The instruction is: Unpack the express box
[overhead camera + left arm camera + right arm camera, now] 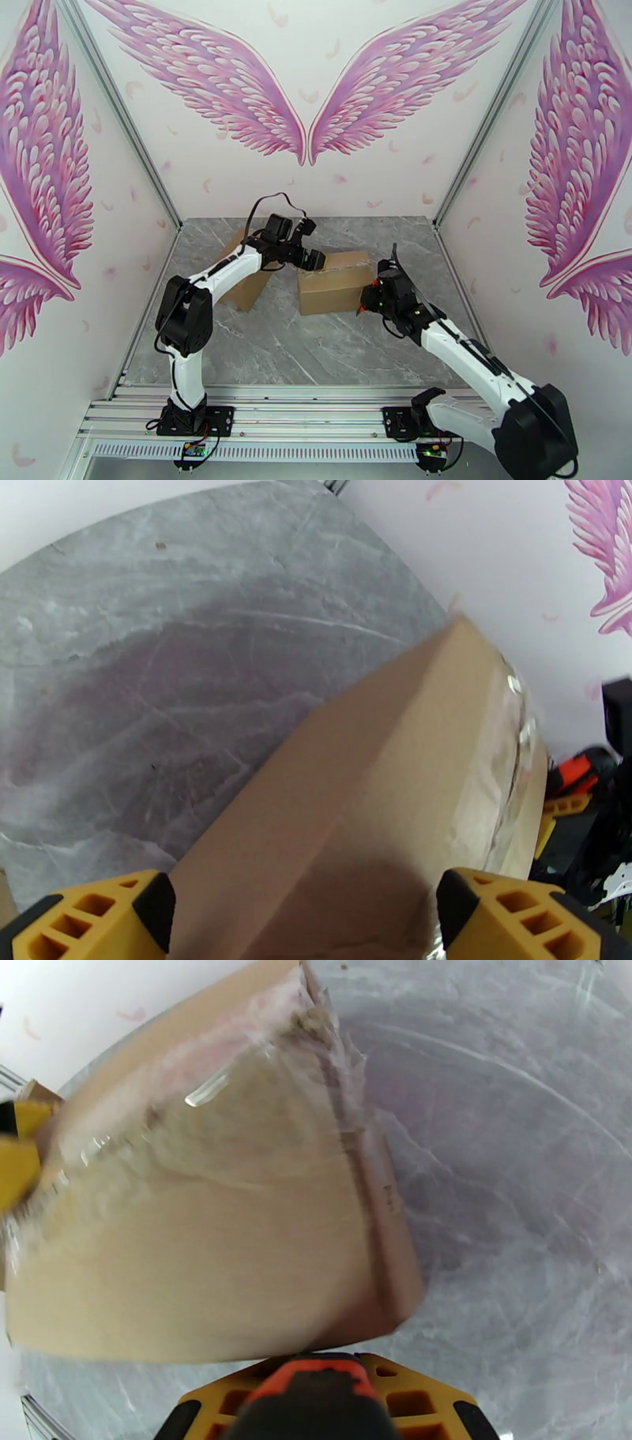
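The express box (335, 281), taped on top, stands near the middle of the worktop (316, 351). The left gripper (313, 258) is spread wide over the box's left end, with fingers (95, 914) on both sides of it. The right gripper (370, 300) clamps an orange tool (312, 1382) at the box's right end.

Front free, middle crowded.
Near worktop (316, 355) lies open; left hand (315, 259) and right hand (368, 301) flank the taped box (336, 286); a second box (250, 290) blocks far left.
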Controlling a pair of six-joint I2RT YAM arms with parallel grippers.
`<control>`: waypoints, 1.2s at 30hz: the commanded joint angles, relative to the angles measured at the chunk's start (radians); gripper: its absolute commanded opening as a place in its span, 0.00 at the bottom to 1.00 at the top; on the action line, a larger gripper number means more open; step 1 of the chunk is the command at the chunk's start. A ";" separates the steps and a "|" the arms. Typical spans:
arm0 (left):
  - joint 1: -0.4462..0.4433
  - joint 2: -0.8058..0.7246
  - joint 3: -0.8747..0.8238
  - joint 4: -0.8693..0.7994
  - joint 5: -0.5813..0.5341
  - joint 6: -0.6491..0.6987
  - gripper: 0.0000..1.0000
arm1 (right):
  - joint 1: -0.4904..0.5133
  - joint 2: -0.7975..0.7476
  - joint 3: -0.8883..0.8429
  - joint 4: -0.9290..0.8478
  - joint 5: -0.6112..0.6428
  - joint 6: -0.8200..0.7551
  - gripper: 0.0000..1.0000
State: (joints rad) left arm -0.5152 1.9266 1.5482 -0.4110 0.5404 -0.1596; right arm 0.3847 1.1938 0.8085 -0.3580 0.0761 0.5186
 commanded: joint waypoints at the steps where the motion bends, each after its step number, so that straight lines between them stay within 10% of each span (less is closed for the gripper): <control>1: -0.016 -0.121 -0.087 0.000 0.004 0.002 0.92 | 0.006 0.065 0.121 0.054 0.036 -0.084 0.00; 29: -0.251 -0.295 -0.320 0.069 -0.013 -0.095 0.93 | 0.019 0.554 0.705 0.045 -0.215 -0.261 0.00; 36: -0.290 -0.366 -0.222 -0.135 -0.167 0.178 0.94 | -0.029 0.480 0.730 0.019 -0.160 -0.289 0.00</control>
State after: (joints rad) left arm -0.7891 1.6306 1.2484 -0.4366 0.4511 -0.1387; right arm 0.3885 1.7393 1.5085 -0.3267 -0.0906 0.2405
